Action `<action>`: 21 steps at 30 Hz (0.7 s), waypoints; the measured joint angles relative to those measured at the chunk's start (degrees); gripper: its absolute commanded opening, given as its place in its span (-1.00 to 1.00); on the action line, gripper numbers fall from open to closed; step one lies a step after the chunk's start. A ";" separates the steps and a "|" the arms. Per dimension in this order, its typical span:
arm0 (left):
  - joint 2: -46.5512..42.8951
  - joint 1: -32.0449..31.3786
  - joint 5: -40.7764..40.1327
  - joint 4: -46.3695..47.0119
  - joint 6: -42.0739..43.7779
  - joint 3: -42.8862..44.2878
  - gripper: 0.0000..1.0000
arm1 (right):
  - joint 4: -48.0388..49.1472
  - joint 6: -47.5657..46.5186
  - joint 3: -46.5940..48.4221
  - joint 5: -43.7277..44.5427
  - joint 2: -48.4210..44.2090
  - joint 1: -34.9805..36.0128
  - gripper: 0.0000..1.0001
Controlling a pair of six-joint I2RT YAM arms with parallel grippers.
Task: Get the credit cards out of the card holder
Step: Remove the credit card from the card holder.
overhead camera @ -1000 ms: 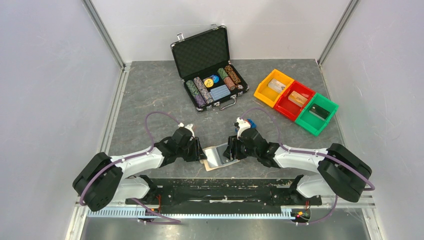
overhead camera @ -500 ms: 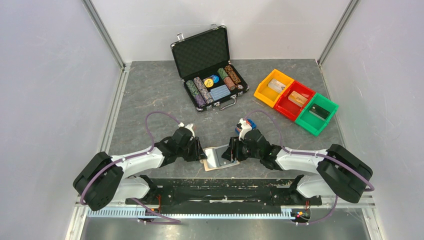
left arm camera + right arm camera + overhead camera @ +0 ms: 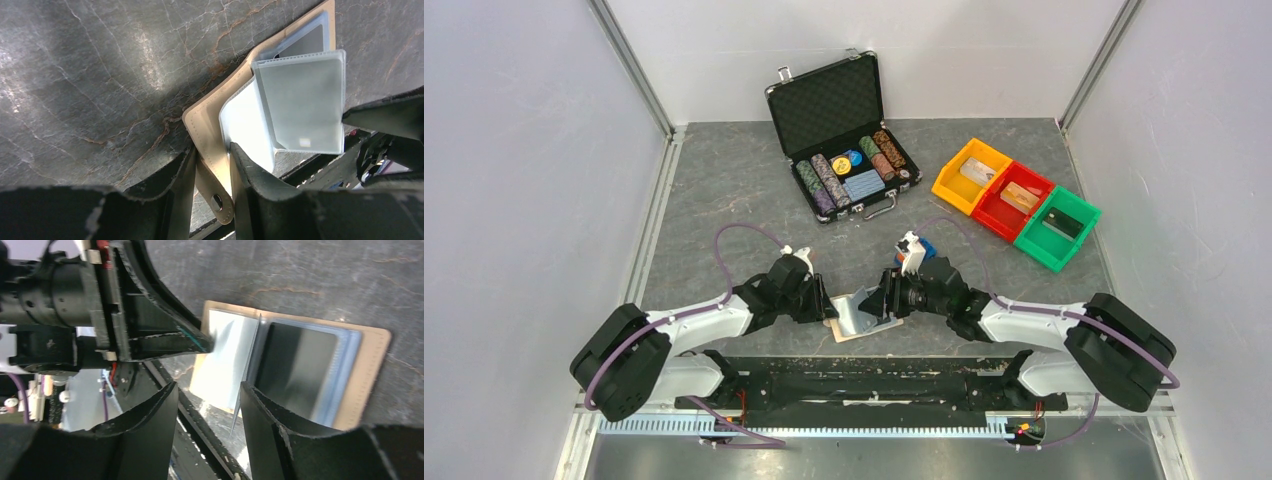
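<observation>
Top view, card holder (image 3: pixel 852 326): it lies open on the grey counter (image 3: pixel 724 190) near the arm bases, between your two claws.
Top view, left claw (image 3: pixel 827 306): low at the holder's left end, touching it.
Top view, right claw (image 3: pixel 882 300): over the holder's right half, beside a clear leaf (image 3: pixel 861 303) that stands tilted up from it.
Top view, far side: an open black chip case (image 3: pixel 839 135), with a yellow bin (image 3: pixel 972 175), red bin (image 3: pixel 1014 200) and green bin (image 3: pixel 1056 228) in a row to its right. All are well apart from the holder.
Left wrist, left claw (image 3: pixel 213 150): your jaws are narrow and stand on either side of the holder's snap tab (image 3: pixel 216 202).
Left wrist, clear leaf (image 3: pixel 305 105): pale and translucent, raised off the white inner face. A finger (image 3: pixel 385 115) of your right claw meets its outer edge.
Right wrist, right claw (image 3: pixel 209 386): the jaws stand partly apart. The leaf (image 3: pixel 248 365), seen edge-on, rises between them close to one finger, and nothing is pinched.
Right wrist, credit card (image 3: pixel 297 367): a shiny dark-grey rectangle sits in the pale blue pocket on the far half, framed by the tan border (image 3: pixel 372 370).
Right wrist, left claw: one finger (image 3: pixel 170 335) reaches onto the near half's pale face.
</observation>
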 measured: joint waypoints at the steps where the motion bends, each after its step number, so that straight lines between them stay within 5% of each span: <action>1: -0.02 0.00 0.04 0.22 -0.17 -0.11 -0.24 | 1.07 0.31 -0.11 -0.59 0.00 0.04 0.02; 7: -0.04 -0.02 1.01 1.40 -0.96 -0.68 -0.19 | 7.28 3.30 -0.55 -4.07 1.95 0.22 0.01; 21: -8.63 0.11 -3.96 -6.69 -4.90 0.09 0.43 | 12.39 5.95 -0.55 -7.39 7.93 0.59 -0.01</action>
